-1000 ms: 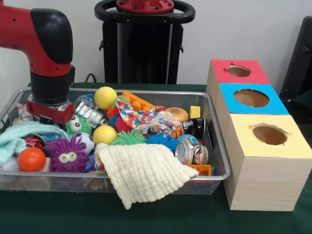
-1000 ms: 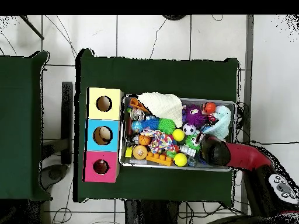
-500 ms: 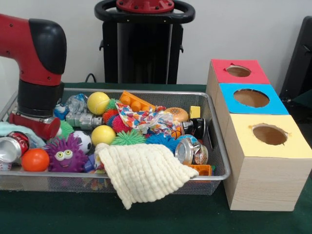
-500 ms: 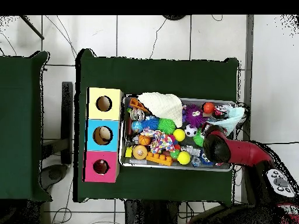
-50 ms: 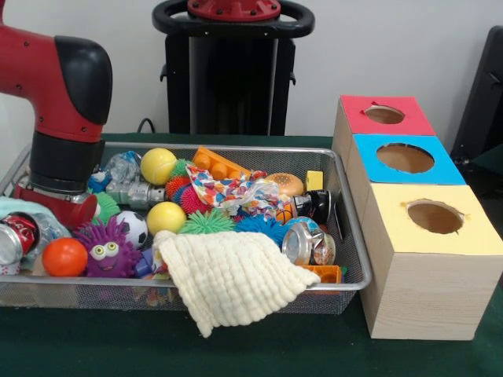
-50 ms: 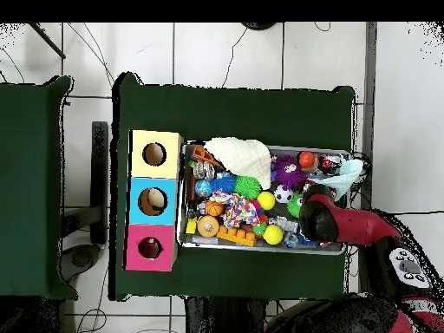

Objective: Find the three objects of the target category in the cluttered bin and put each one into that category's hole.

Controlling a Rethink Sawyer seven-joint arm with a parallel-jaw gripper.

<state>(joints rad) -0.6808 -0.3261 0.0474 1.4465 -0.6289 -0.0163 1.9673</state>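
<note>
Red-and-black arm's gripper (image 5: 53, 206) sits low at nine o'clock in the silver wire-mesh bin (image 5: 346, 236), beside the purple spiky googly-eyed ball (image 5: 108, 248); finger state unreadable.

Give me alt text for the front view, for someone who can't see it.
A red and black robot arm reaches down into the left end of a wire mesh bin crammed with balls, spiky toys, crushed cans and a cream cloth draped over its front rim. To the bin's right stands a wooden box with red, blue and yellow tops, each with a round hole.
</note>
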